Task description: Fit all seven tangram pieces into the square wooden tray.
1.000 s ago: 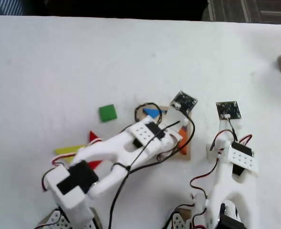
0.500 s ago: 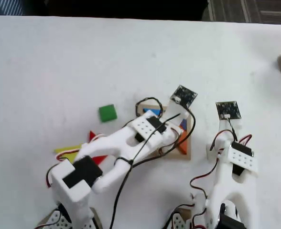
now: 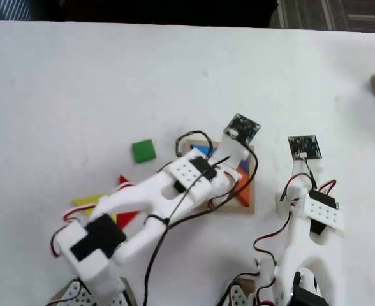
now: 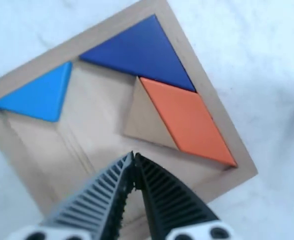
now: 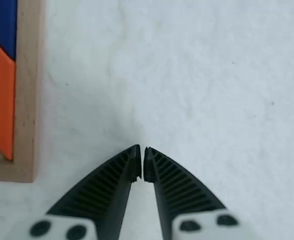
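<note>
Over the past second the left arm has shifted slightly above the square wooden tray [image 4: 206, 95], its wrist edging toward the tray's far side while its lower joints swung outward. The right arm has kept still and no piece has changed place. The move therefore adds nothing to the tray, which holds four pieces: a light blue triangle [image 4: 39, 97] in one corner, a large dark blue triangle [image 4: 139, 52] along one side, an orange parallelogram [image 4: 187, 120] touching it, and a small wood-coloured triangle against the parallelogram, with bare wood across the rest of the floor. A small green square [image 3: 144, 151] lies apart on the white table [image 3: 79, 83]. A flat yellow piece [image 3: 87, 201] and a red triangle [image 3: 123, 183] lie near the left arm, with more red partly hidden under it, so part of the job looks undone. The left gripper [image 4: 134, 162] hangs over the bare part of the tray floor with its ribbed jaws pressed together and nothing between them; whether the tips touch the wood cannot be told. The right gripper [image 5: 141, 155] is likewise closed and empty, over the table just beside the tray's outer rim.
</note>
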Controlling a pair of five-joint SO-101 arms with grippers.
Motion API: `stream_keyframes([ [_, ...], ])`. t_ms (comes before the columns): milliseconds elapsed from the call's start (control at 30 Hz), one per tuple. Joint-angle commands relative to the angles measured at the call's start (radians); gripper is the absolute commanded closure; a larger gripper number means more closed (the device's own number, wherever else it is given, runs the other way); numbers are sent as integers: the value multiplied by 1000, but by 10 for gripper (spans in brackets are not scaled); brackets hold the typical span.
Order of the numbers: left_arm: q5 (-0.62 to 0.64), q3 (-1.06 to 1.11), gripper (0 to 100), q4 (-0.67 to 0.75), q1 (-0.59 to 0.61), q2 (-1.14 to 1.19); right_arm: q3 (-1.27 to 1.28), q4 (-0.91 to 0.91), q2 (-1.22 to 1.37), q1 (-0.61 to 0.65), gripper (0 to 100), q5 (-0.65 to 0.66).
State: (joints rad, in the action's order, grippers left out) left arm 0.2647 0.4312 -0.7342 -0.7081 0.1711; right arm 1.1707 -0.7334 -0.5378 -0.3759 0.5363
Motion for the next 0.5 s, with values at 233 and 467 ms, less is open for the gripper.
stream_keyframes([
  [233, 3, 61, 974, -9, 271, -216, -3, -18, -30, 8, 980, 9],
  [467, 3, 57, 973, -9, 496, -228, -3, -18, -30, 7, 980, 9],
])
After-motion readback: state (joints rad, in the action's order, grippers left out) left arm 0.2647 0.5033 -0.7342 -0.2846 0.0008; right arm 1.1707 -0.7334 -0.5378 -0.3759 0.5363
